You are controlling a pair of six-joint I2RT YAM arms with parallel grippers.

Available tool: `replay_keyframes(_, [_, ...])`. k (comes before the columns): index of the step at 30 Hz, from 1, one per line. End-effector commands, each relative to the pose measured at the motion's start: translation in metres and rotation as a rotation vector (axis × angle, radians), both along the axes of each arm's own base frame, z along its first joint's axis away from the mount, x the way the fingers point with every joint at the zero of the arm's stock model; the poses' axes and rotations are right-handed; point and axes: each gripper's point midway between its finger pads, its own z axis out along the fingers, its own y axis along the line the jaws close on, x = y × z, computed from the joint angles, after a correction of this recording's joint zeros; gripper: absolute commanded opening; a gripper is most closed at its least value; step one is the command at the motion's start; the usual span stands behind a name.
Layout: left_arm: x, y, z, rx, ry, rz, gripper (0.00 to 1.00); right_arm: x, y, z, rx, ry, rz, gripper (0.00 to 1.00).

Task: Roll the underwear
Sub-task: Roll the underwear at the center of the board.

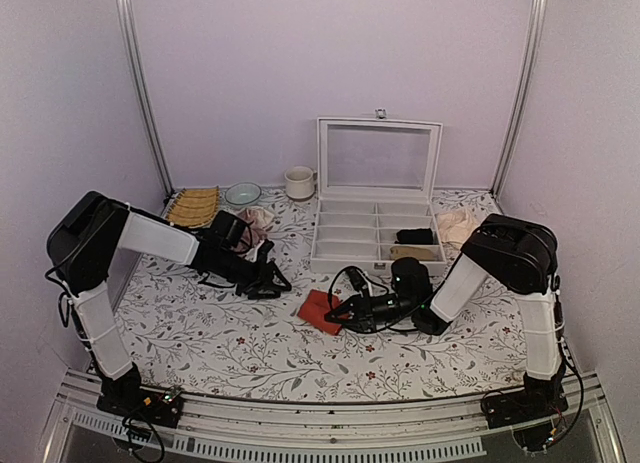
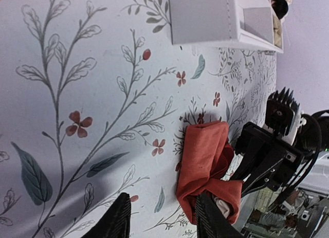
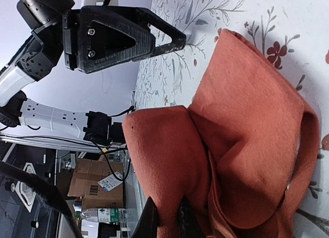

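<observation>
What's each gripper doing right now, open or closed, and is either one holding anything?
Left gripper: open, holding nothing.
Right gripper: closed on a fold of the underwear.

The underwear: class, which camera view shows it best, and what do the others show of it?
The right wrist view. The underwear fills the lower middle and right of the frame, folds clear, pinched by the right gripper. The left wrist view shows most of the crumpled bundle on the table; the top view only a small red patch.
</observation>
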Motion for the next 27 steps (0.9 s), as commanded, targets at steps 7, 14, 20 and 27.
replay_keyframes(7, [-0.031,-0.013,0.003,-0.049,-0.017,-0.134,0.53,-0.044,-0.04,-0.106,-0.381,0.265,0.025,0.0])
replay_keyframes(14, [-0.028,-0.013,0.003,-0.05,-0.017,-0.108,0.54,-0.043,-0.044,-0.117,-0.519,0.188,0.079,0.0])
replay_keyframes(20, [-0.03,-0.011,0.004,-0.045,-0.017,-0.099,0.53,-0.049,-0.048,-0.123,-0.565,0.202,0.094,0.0])
replay_keyframes(27, [-0.036,-0.011,0.007,-0.061,-0.015,-0.118,0.53,-0.056,-0.049,-0.129,-0.595,0.211,0.127,0.0])
